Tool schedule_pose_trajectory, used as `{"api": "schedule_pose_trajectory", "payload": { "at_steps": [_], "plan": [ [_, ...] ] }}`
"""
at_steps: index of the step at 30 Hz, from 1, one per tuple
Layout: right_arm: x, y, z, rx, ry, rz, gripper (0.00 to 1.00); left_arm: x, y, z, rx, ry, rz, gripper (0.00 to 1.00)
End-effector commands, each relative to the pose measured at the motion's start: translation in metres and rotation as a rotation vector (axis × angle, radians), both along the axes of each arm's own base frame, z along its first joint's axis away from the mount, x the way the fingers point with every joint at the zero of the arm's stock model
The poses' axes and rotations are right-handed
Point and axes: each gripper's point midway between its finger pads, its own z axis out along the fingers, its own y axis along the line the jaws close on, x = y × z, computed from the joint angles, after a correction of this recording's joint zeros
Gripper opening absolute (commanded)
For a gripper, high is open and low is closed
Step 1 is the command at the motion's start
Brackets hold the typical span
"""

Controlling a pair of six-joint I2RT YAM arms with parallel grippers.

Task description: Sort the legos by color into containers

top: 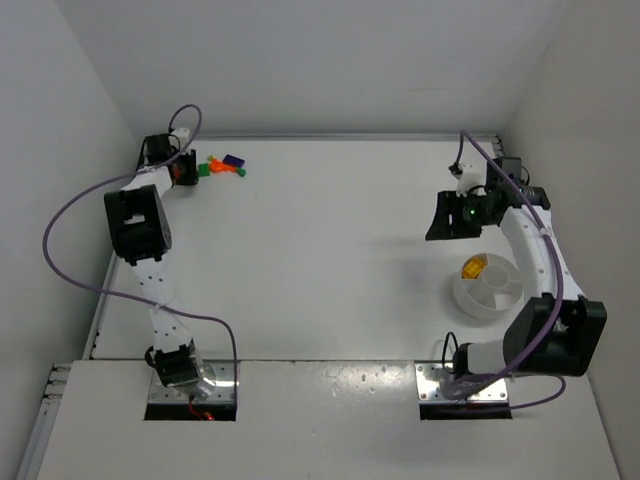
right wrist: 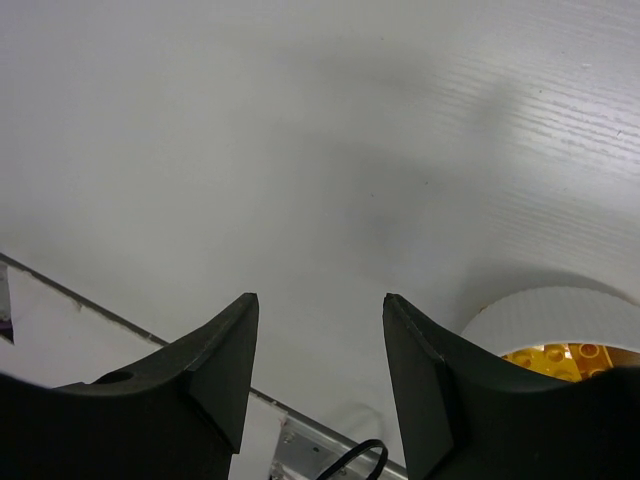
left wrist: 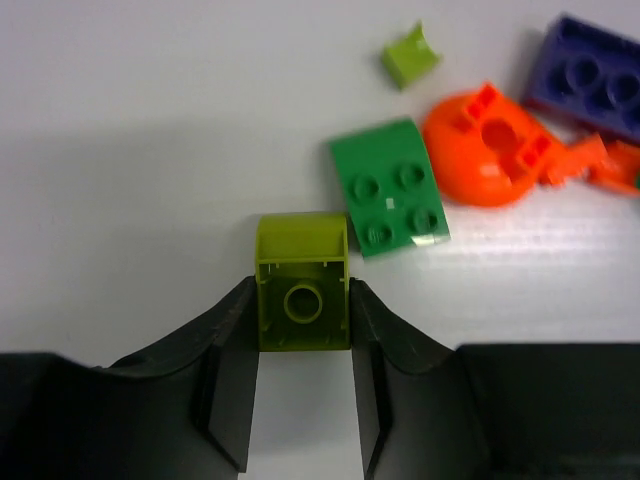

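White table (top: 320, 260), white walls (top: 330, 60) close round it. In the far left corner the left gripper (left wrist: 300, 300) pinches a lime brick (left wrist: 301, 285), with more legos (top: 225, 165) just beside it. The right gripper (right wrist: 320, 310) hangs spread and empty near the dish (top: 457, 292), where a yellow brick (top: 474, 267) lies in one section.

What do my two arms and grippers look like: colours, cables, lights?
The left arm and right arm: white links, boxy black joint housings, a purple cable looping along each. The left fingers and right fingers are matte black, tapering wedges. A small green light glows at the right wrist.
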Motion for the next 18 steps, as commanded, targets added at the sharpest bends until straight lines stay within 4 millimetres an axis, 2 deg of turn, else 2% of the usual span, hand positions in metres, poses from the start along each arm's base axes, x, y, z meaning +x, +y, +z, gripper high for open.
{"api": "schedule_pose_trajectory", "payload": {
  "at_steps": [1,2,3,4,5,6,7,8,10,11,12,14,15,17,18],
  "plan": [
    [-0.001,0.01,0.023,0.036,-0.098,0.021,0.54,-0.018,-0.001,0.041,-0.073,-0.059,-0.015,0.25],
    [-0.002,0.01,0.026,0.039,-0.106,0.014,0.54,-0.029,0.001,0.063,-0.066,-0.081,-0.007,0.25],
    [-0.007,0.015,0.032,0.059,-0.125,0.027,0.54,-0.031,-0.003,0.079,-0.068,-0.116,-0.024,0.25],
    [-0.01,0.017,0.031,0.069,-0.125,0.032,0.54,-0.038,-0.001,0.092,-0.074,-0.142,-0.032,0.25],
    [-0.014,0.019,0.03,0.08,-0.123,0.038,0.54,-0.051,-0.003,0.114,-0.077,-0.171,-0.043,0.25],
    [-0.016,0.024,0.036,0.105,-0.136,0.053,0.55,-0.058,-0.008,0.128,-0.105,-0.196,-0.082,0.24],
    [-0.021,0.027,0.037,0.124,-0.133,0.062,0.55,-0.069,-0.014,0.131,-0.12,-0.19,-0.125,0.24],
    [-0.023,0.035,0.041,0.168,-0.137,0.086,0.56,-0.084,-0.034,0.149,-0.166,-0.193,-0.209,0.24],
    [-0.026,0.044,0.047,0.224,-0.143,0.117,0.56,-0.104,-0.056,0.158,-0.21,-0.182,-0.3,0.23],
    [-0.028,0.049,0.051,0.255,-0.146,0.134,0.58,-0.115,-0.078,0.16,-0.234,-0.169,-0.363,0.23],
    [-0.034,0.059,0.055,0.326,-0.133,0.157,0.58,-0.135,-0.096,0.161,-0.243,-0.155,-0.416,0.23],
    [-0.034,0.07,0.064,0.422,-0.134,0.181,0.59,-0.165,-0.143,0.159,-0.328,-0.129,-0.538,0.23],
    [-0.035,0.073,0.065,0.448,-0.13,0.185,0.61,-0.19,-0.163,0.154,-0.357,-0.111,-0.582,0.23],
    [-0.036,0.081,0.07,0.525,-0.098,0.194,0.62,-0.215,-0.198,0.151,-0.409,-0.08,-0.651,0.21],
    [-0.035,0.083,0.07,0.545,-0.096,0.204,0.62,-0.235,-0.23,0.141,-0.461,-0.028,-0.7,0.2]
  ]
}}
